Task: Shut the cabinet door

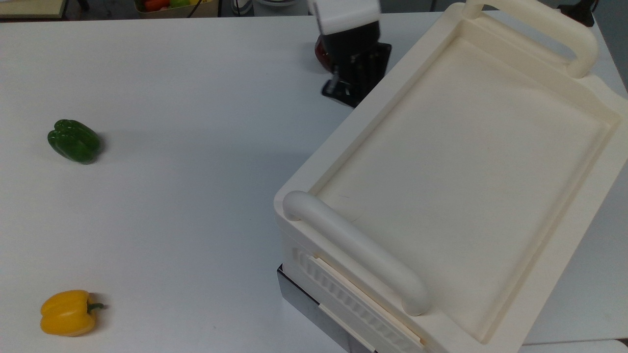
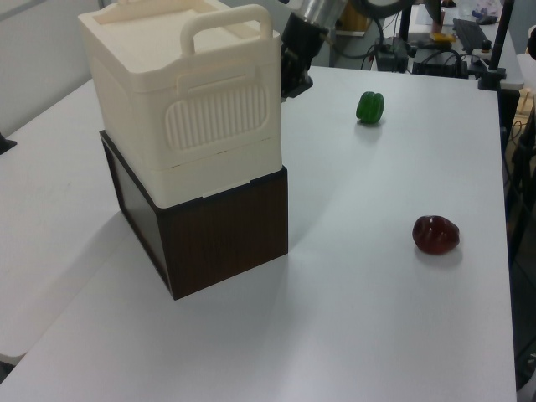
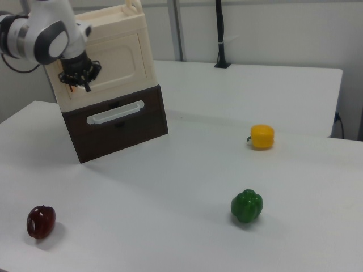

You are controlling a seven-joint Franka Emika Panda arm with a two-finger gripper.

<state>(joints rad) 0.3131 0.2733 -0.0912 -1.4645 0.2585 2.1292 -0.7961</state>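
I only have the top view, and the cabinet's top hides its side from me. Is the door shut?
Observer: In the right view the cabinet door looks flush with the front of the cabinet, with no gap showing.
Operator: Where's the gripper on it?
Observer: The gripper is at the door's edge on the right view's left, low down. I cannot tell whether it touches.
Operator: What's underneath the cabinet?
Observer: A dark brown base, with a pale bar handle on the same side as the door.
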